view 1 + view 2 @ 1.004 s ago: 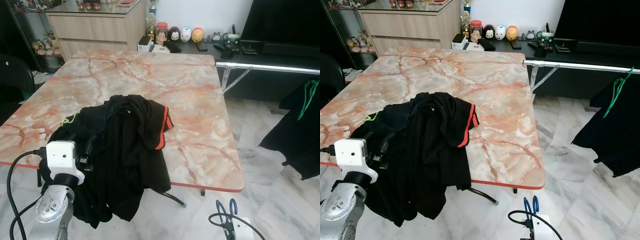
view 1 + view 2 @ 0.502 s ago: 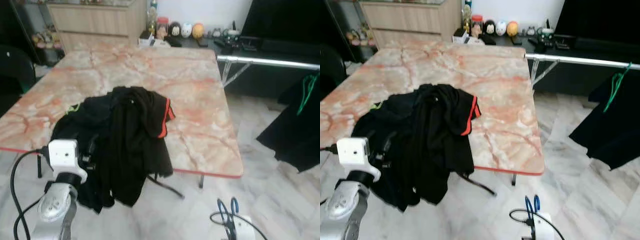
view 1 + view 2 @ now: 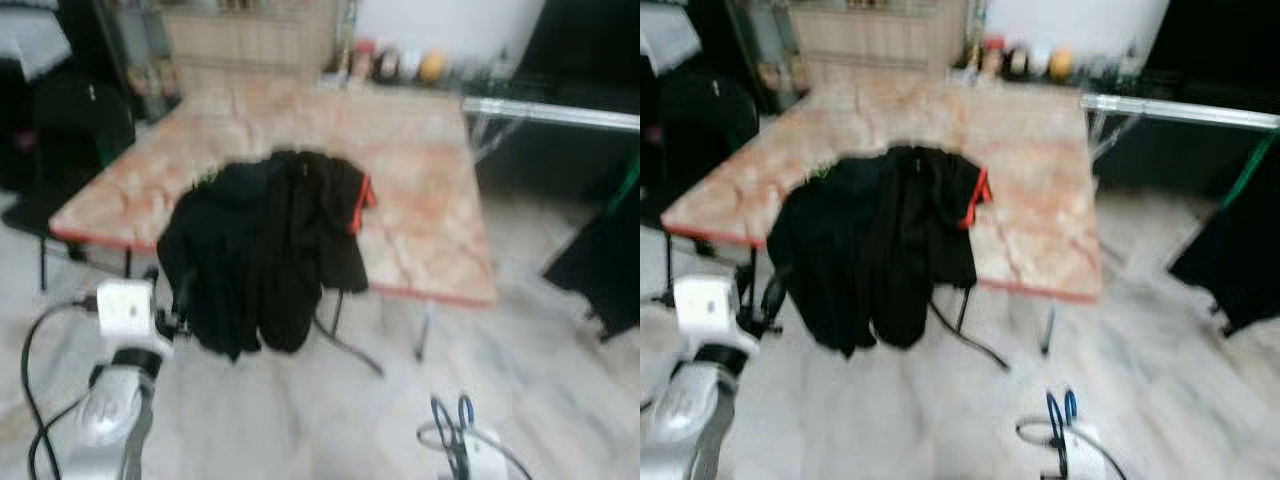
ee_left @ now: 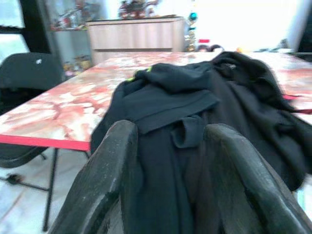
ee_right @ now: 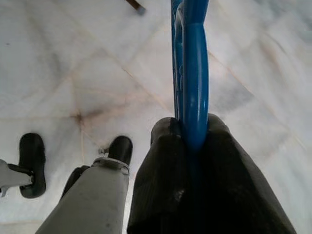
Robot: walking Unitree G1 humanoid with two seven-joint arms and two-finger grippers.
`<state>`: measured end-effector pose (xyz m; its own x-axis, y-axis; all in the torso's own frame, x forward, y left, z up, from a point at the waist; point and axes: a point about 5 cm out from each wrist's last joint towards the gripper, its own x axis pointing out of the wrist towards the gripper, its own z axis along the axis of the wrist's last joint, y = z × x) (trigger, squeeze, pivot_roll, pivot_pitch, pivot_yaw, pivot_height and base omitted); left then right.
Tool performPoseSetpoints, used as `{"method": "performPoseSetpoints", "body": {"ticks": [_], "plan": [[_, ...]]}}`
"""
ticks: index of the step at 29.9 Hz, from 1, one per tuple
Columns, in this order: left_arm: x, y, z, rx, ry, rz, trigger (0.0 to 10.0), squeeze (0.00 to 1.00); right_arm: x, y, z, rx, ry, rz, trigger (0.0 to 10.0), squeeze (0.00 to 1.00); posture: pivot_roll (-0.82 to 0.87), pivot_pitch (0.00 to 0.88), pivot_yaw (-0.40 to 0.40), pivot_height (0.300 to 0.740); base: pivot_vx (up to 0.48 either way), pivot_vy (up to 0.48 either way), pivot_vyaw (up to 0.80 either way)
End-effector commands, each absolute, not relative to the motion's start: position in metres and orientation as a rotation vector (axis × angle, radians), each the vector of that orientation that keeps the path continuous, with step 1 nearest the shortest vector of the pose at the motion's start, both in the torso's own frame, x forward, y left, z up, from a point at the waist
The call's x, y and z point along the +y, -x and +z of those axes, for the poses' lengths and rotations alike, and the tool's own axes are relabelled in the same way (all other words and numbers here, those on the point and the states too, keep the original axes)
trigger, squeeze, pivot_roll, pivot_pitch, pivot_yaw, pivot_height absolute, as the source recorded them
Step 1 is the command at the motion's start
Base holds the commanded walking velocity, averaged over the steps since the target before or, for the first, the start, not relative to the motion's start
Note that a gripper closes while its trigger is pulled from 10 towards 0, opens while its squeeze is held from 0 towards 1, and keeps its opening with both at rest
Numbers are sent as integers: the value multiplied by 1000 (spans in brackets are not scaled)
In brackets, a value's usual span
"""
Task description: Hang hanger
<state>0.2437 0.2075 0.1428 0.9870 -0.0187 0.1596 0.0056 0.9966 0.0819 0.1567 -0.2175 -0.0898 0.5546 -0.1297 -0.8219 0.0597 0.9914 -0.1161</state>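
Observation:
A blue hanger [image 5: 194, 68] is clamped between the black fingers of my right gripper [image 5: 190, 131], low over the floor; its loops show at the bottom of the left eye view [image 3: 452, 412]. My left gripper [image 4: 168, 141] is open and points at a heap of black clothes [image 3: 270, 235] that drapes over the near edge of the marble table [image 3: 425, 190]. The cloth hangs just beyond its fingers. A silver rail [image 3: 560, 113] crosses the right side. From it hangs a black garment [image 3: 600, 265] on a green hanger [image 3: 628, 185].
A black chair [image 3: 85, 125] stands left of the table. A wooden cabinet [image 3: 250, 35] and a low shelf with small ornaments [image 3: 400, 65] line the back wall. Pale marble floor [image 3: 330, 420] lies between me and the table. My own leg [image 5: 92, 200] and feet show below the right gripper.
The whole picture has shifted and blurred: the camera has moved back, so the table and clothes look farther away. Both arms keep their places in the view; the blue hanger stays gripped.

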Motion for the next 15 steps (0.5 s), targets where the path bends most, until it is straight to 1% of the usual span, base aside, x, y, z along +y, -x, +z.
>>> {"method": "performPoseSetpoints", "body": {"ticks": [1, 10, 15], "plan": [[204, -243, 142, -159, -88, -24, 10000, 0, -221, -155, -89, 978, 86, -122, 10000, 0, 115, 0, -32, 740, -311, 0, 0], [205, -244, 141, -157, -89, -23, 10000, 0, -222, -156, -89, 977, 88, -122, 10000, 0, 116, 0, -34, 740, -301, 0, 0], [203, -244, 136, -130, -108, -32, 10000, 0, -222, -156, -89, 974, 93, -121, 10000, 0, 112, 0, -33, 740, 0, 0, 0]]}}
